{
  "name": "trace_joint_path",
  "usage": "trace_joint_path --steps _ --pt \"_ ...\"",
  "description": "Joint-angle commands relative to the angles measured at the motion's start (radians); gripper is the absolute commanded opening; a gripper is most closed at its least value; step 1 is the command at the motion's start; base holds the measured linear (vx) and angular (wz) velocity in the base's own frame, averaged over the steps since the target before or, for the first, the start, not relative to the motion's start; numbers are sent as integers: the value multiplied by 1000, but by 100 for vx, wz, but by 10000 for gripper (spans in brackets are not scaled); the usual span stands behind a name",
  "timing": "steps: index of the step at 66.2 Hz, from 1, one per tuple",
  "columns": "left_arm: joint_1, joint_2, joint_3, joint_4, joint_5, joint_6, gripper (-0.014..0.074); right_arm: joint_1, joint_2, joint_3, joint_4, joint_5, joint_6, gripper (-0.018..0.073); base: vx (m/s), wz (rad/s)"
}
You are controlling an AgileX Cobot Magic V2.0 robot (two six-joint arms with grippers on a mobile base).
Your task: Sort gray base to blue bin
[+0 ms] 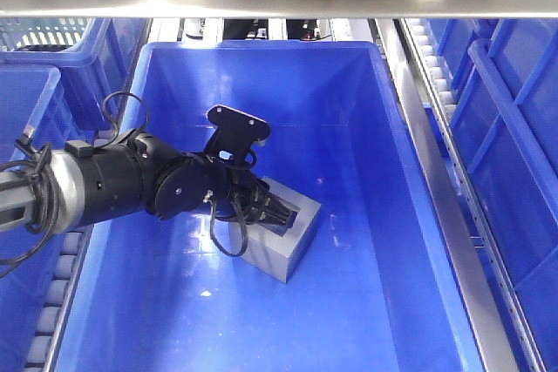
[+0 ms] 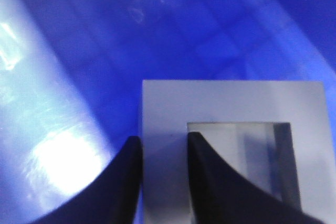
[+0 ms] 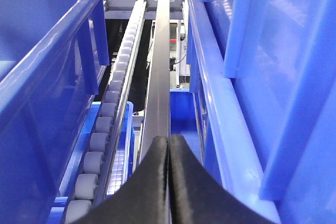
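1. Location of the gray base (image 1: 288,246): it sits on the floor of the blue bin (image 1: 397,154), left of centre, with its recessed face turned upward. Whether it rests flat or is tipped slightly cannot be settled from the front view.

2. Left gripper (image 1: 272,213): reaches down into the bin and is partly closed across one wall of the base. In the left wrist view, one finger (image 2: 126,182) lies against the outside of that wall and the other stands inside the square recess, with the wall between them. Contact looks firm, so the base appears held.

3. Right gripper (image 3: 168,182): fingers pressed together, holding nothing. It hangs outside the bin above a roller track (image 3: 107,124) and a metal rail (image 3: 157,93), well apart from the work.

4. Handling judgement: the base looks rigid and matte, so it should neither deform nor slip readily under the pads. Weight cannot be read, though the hollow suggests it is lighter than a solid block. No sign of fragility.

5. Grasp point judgement: the recess wall is the sensible place to take hold, as it fits between the fingers where the full block may not. A grip off to one side could let the base swing when lifted.

6. Task status judgement: the base is inside the bin; release remains.
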Motion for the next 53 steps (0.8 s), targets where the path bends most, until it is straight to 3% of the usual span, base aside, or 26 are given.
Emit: trace_joint_path --steps 1,9,37,44,53 --pt "-6 -47 -36 -11 -55 -8 337 -5 -12 14 -6 -74 -5 -9 0 0" --pt "-6 -57 -37 -10 -56 -5 386 -5 -12 14 -6 -74 -5 -9 0 0" --pt "-6 -172 -19 -10 -32 21 376 -5 -12 14 -6 -74 -5 -9 0 0" --pt "-6 -229 41 -10 -87 29 376 -5 -12 14 -6 -74 -5 -9 0 0" --pt "-6 -326 163 -10 -239 29 376 -5 -12 14 -6 -74 -5 -9 0 0"
